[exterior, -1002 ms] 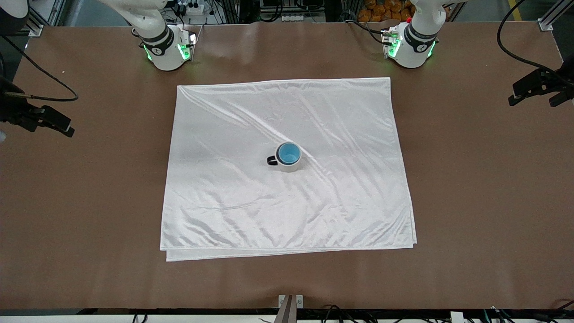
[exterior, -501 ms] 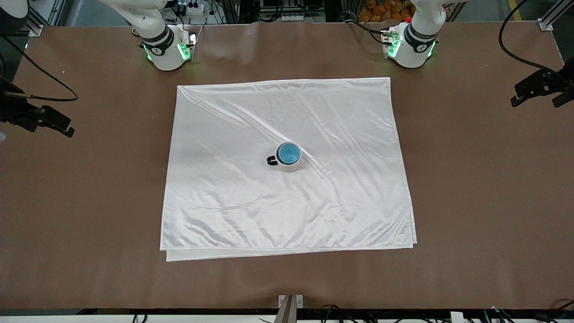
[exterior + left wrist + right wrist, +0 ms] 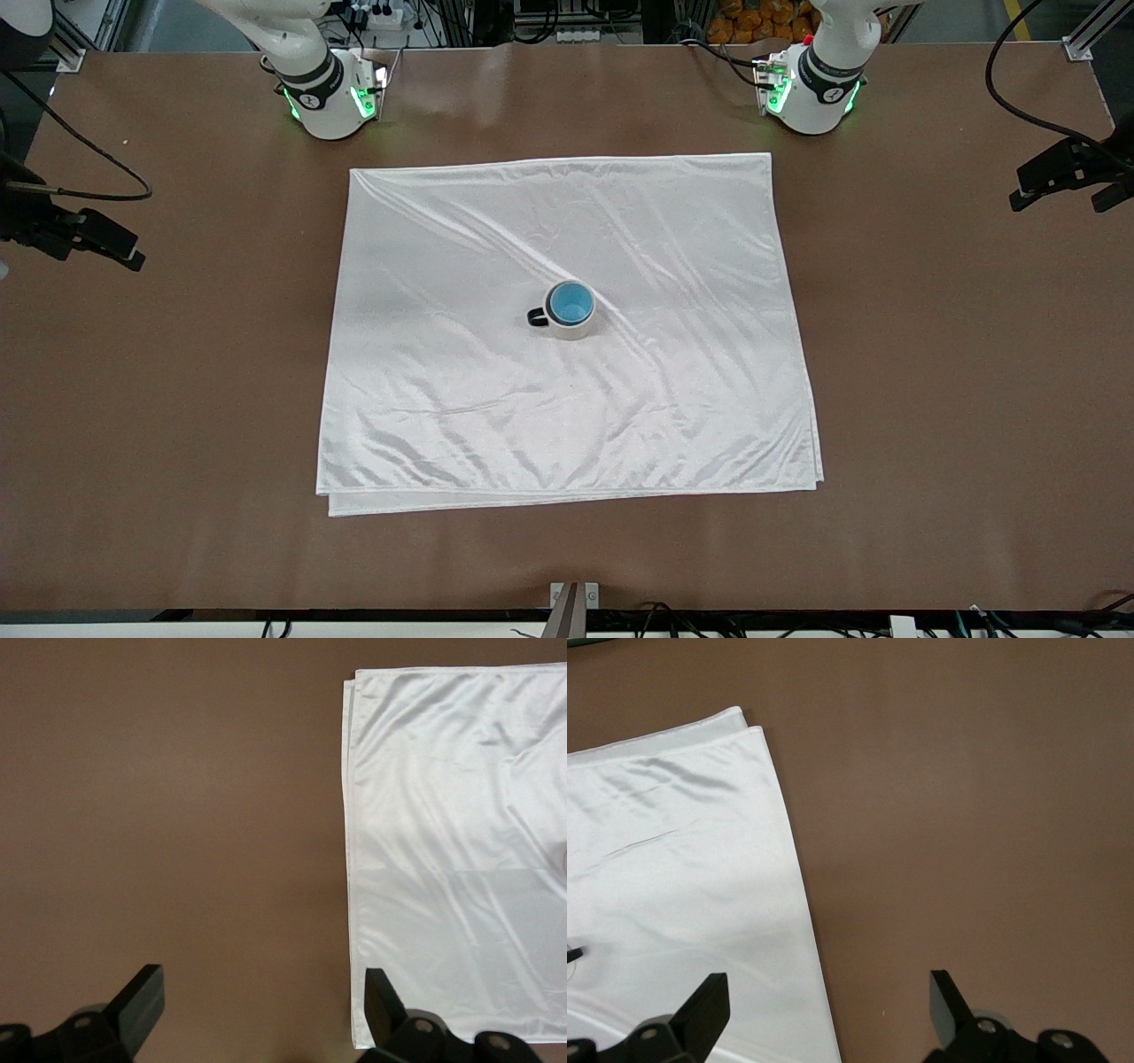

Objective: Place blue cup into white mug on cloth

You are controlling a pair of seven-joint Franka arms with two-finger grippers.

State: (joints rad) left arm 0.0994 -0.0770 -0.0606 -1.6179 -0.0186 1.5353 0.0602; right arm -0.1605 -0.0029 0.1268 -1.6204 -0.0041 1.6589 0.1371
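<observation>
Resting nested: cup [image 3: 570,303] sits inside mug [image 3: 567,313] mid-cloth [image 3: 567,399] | left gripper [image 3: 257,1005] and right gripper [image 3: 824,1005] spread empty over bare table [image 3: 957,372] off cloth's ends | placement looks done; nothing further needed, arms wait

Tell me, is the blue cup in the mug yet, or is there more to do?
It looks done. The blue cup sits inside the white mug, which stands near the middle of the cloth. Nothing is in hand: the left tool is open over bare table at the left arm's end, and the right tool is open over the cloth's edge at the right arm's end. Nothing seems left.
</observation>
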